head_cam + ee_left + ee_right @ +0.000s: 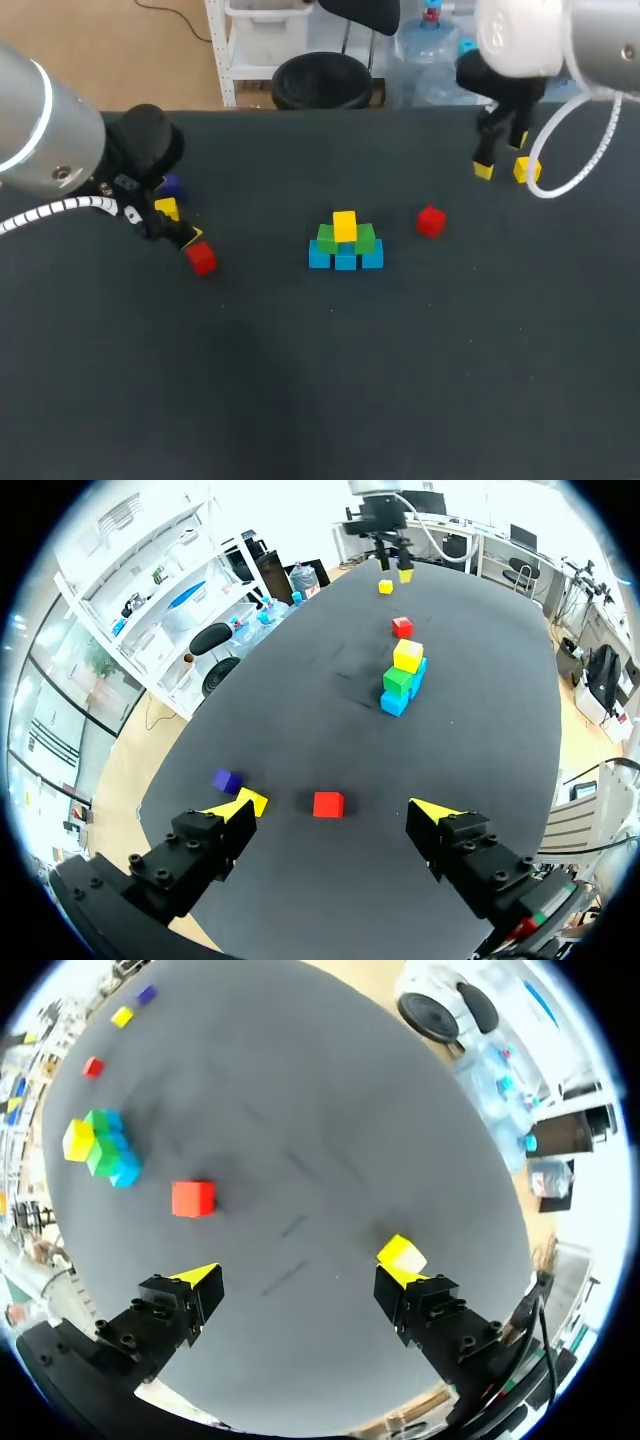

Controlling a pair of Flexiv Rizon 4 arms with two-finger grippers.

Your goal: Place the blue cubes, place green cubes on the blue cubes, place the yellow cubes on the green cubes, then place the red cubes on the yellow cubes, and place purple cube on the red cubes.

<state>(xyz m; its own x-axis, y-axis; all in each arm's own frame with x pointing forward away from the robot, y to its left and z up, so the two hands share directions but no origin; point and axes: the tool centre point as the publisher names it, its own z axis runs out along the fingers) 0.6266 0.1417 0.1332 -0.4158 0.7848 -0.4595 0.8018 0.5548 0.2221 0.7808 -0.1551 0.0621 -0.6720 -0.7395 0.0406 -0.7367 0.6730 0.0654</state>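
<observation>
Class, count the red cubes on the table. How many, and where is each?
2. One red cube lies left of the cube stack; the second red cube lies right of it. None seems hidden.

Three small blue cubes point(345, 261) stand in a touching row at mid-desk point(400, 380). Two green cubes point(327, 238) rest on them, and one yellow cube point(345, 225) sits on top. A loose red cube point(430, 221) lies just to the right. A second red cube point(201, 259), a second yellow cube point(167, 208) and a purple cube point(170, 185) lie well left. A third yellow cube point(402, 1252) lies far right.
</observation>
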